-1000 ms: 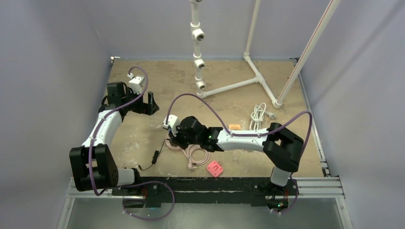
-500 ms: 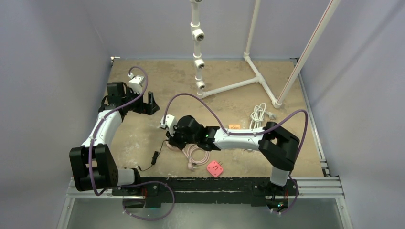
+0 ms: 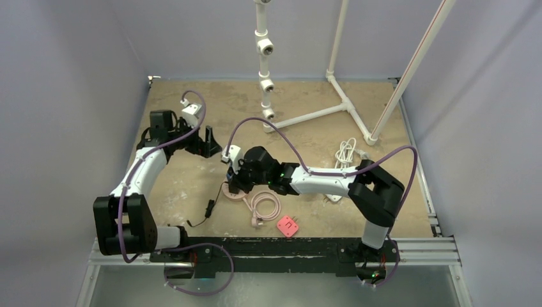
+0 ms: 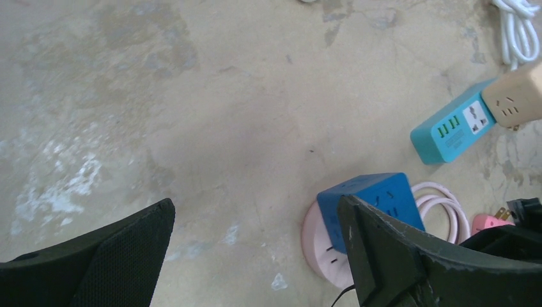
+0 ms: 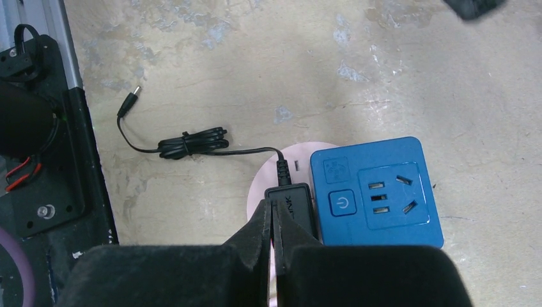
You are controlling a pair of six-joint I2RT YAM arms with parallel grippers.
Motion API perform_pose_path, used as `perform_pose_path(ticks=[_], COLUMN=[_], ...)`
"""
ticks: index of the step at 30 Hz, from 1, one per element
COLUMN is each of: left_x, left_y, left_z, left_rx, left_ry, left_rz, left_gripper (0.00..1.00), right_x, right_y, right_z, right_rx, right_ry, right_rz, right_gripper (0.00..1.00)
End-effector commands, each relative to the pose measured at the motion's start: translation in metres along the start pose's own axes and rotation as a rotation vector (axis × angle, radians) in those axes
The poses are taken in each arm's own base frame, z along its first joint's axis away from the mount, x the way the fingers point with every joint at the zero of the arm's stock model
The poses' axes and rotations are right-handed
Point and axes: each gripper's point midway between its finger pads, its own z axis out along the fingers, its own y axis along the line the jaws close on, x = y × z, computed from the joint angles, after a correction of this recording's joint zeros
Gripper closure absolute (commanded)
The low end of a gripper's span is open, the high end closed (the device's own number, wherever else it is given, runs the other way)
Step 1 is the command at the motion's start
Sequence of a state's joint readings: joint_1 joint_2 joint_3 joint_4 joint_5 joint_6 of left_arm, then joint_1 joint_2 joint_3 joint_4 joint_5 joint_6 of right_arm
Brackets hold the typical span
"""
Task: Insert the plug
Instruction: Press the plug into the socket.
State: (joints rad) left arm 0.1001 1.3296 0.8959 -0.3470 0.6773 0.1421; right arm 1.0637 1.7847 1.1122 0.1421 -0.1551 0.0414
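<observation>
Beside the blue cube (image 5: 377,192), adapter (image 5: 297,204) reads "LINK".

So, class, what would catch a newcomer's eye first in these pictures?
The bright blue cube socket mid-table, with the shut right gripper at a black power adapter beside it. Farther left, the left gripper hangs wide open above the tabletop; a teal power strip lies by a white cable.

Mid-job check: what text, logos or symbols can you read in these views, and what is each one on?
"LINK": printed sideways on the black adapter; anything before it is hidden.
Power symbol: on the button of the blue cube socket.
Small embossed mark above that button: too blurred to read.
Teal power strip and beige adapter: no readable text.
</observation>
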Motion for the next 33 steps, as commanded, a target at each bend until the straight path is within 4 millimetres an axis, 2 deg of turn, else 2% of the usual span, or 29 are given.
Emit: perform_pose_path(ticks=[1, 6, 12, 19, 27, 33], left_x=[-0.007, 0.01, 0.04, 0.069, 0.082, 0.08], left_y=[-0.032, -0.047, -0.048, -0.052, -0.056, -0.057], left_z=[0.014, 0.026, 0.03, 0.029, 0.031, 0.033], left_rx=[0.102, 0.143, 0.143, 0.16, 0.171, 0.178], left_ry=[-0.006, 0.049, 0.119, 0.201, 0.241, 0.249], left_rz=[0.087, 0.101, 0.124, 0.198, 0.245, 0.26], left_gripper=[0.02, 0.03, 0.08, 0.23, 0.37, 0.43], right_x=[0.085, 0.094, 0.101, 0.111, 0.119, 0.131], right_y=[-0.025, -0.019, -0.013, -0.006, -0.006, 0.01], right_z=[-0.007, -0.009, -0.009, -0.007, -0.011, -0.016], right_rx=[0.084, 0.069, 0.057, 0.046, 0.048, 0.001], right_ry=[0.281, 0.295, 0.311, 0.335, 0.354, 0.385], right_rz=[-0.02, -0.005, 0.026, 0.047, 0.063, 0.091], right_gripper=[1.0, 1.0, 1.0, 1.0, 1.0, 1.0])
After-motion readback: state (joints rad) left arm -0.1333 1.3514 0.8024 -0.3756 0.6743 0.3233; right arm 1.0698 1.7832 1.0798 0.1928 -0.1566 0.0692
